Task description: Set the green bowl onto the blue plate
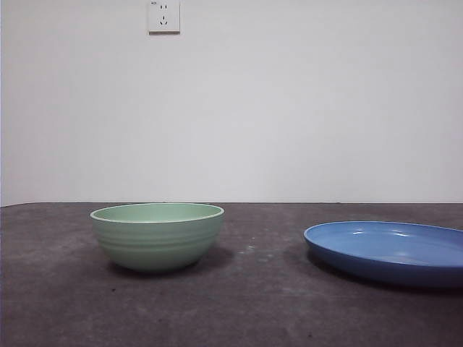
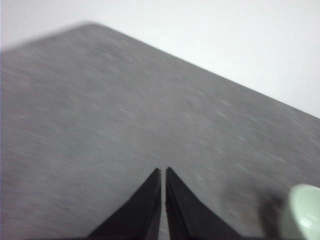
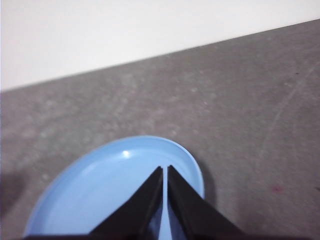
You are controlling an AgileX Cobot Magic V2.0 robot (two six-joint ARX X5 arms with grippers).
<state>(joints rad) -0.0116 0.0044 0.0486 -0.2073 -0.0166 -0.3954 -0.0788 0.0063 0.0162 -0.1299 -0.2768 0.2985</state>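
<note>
The green bowl [image 1: 158,235] stands upright on the dark table, left of centre in the front view. A sliver of the green bowl [image 2: 301,212] shows at the edge of the left wrist view, off to one side of my left gripper [image 2: 163,171], which is shut and empty above bare table. The blue plate [image 1: 391,249] lies flat at the right, apart from the bowl. My right gripper [image 3: 165,169] hangs shut and empty above the blue plate [image 3: 100,185]. Neither arm shows in the front view.
A grey-brown table [image 1: 253,303] runs back to a white wall with a power socket [image 1: 163,16]. The table's far corner [image 2: 90,25] appears in the left wrist view.
</note>
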